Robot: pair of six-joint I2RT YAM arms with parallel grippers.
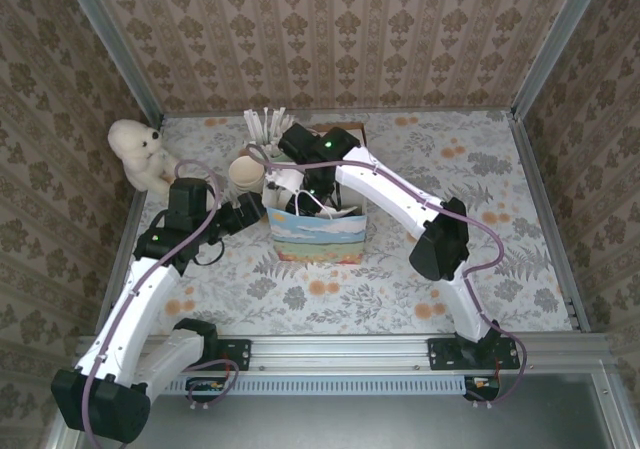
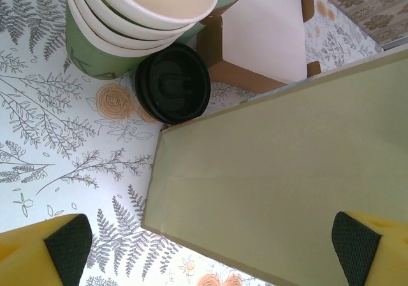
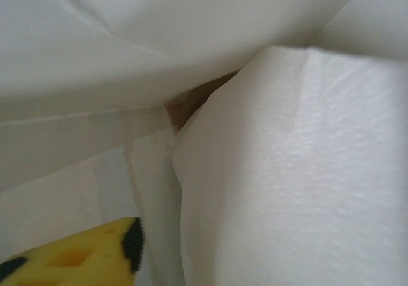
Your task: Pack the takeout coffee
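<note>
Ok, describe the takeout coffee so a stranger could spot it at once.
Start at the printed paper bag in the middle of the table. By its far left corner stands a stack of cream paper cups, but no takeout coffee sits between stack and bag, only loose black lids. No cup there carries a round black lid; the stacked cups gape open.

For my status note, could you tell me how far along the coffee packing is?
Done: white paper is in the bag. In hand: the right end effector reaches into the bag; the left end effector hovers open beside it. Left: black lids lie on the table, outside the bag.
</note>
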